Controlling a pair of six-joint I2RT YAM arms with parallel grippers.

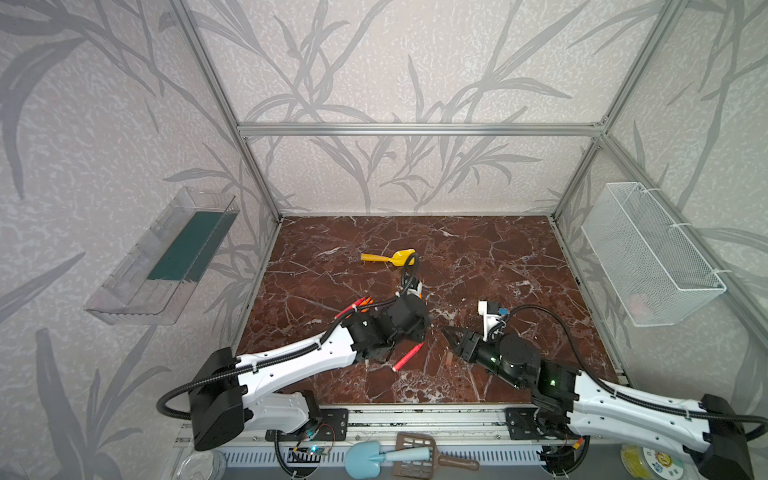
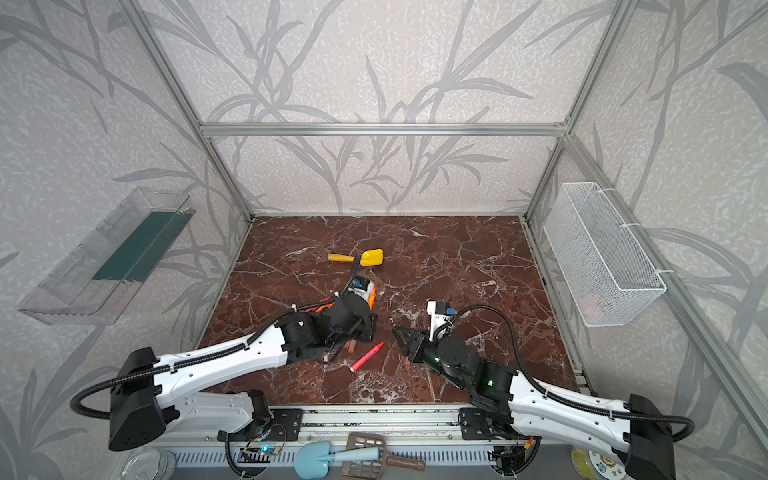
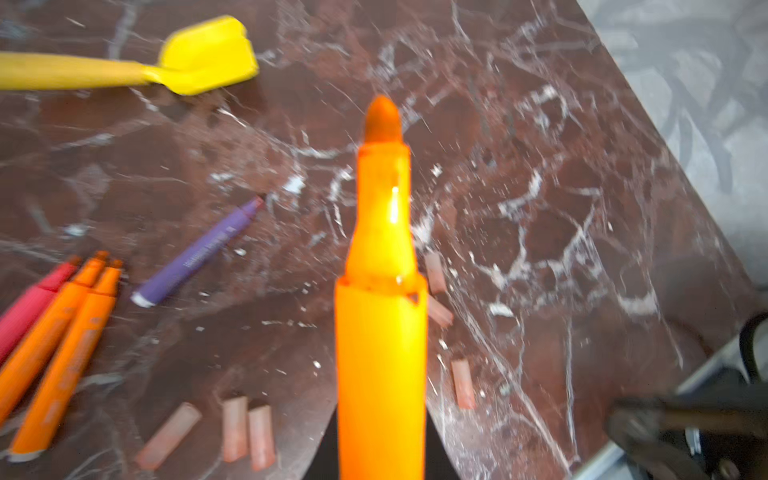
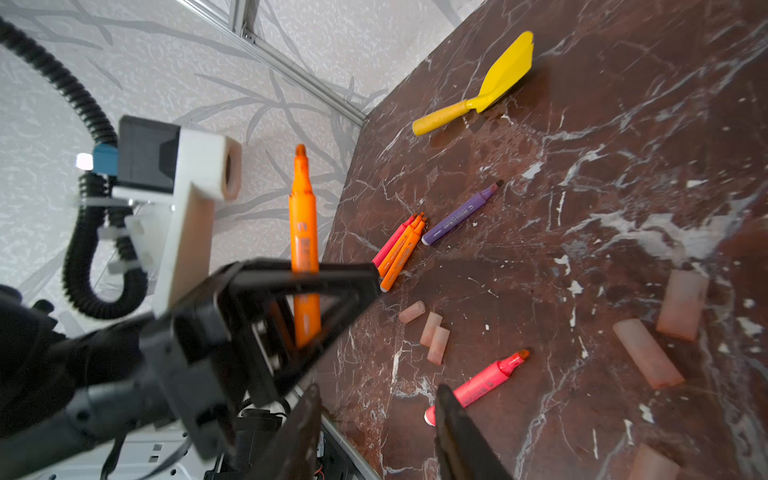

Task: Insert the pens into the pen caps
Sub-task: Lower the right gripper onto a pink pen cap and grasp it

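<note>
In both top views the shovel (image 1: 390, 257) lay toward the back of the table (image 1: 519, 257). Just on its near side the left gripper (image 2: 368, 312) hung above the table. Its fingers were clamped on an orange pen (image 2: 371, 296) whose tip pointed roughly toward the shovel. Farther from the shovel, toward the table's front edge, a pink pen (image 1: 408, 357) lay alone. The right gripper (image 1: 451, 334) was over the table, well apart from the shovel on its near right. From there I could not tell how its fingers stood.

In the left wrist view the orange pen (image 3: 380, 291) stuck out from the gripper, uncapped and blurred. The purple pen (image 3: 199, 253) lay nearest the shovel (image 3: 199, 58). A bundle (image 3: 54, 316) of one pink and two orange pens lay a little farther from it. Three caps (image 3: 235, 428) lay close together farther still, and single caps showed beside the orange pen.

In the right wrist view the left gripper's fingers (image 4: 332, 275) were pressed onto the orange pen (image 4: 302, 216), which was held off the table. The right gripper's fingers (image 4: 461, 440) stood apart with nothing between them. The pink pen's (image 4: 482, 384) white end lay just beside one finger. More caps (image 4: 646, 357) lay loose on the table, farther from the shovel (image 4: 482, 91) than the purple pen (image 4: 461, 214).
</note>
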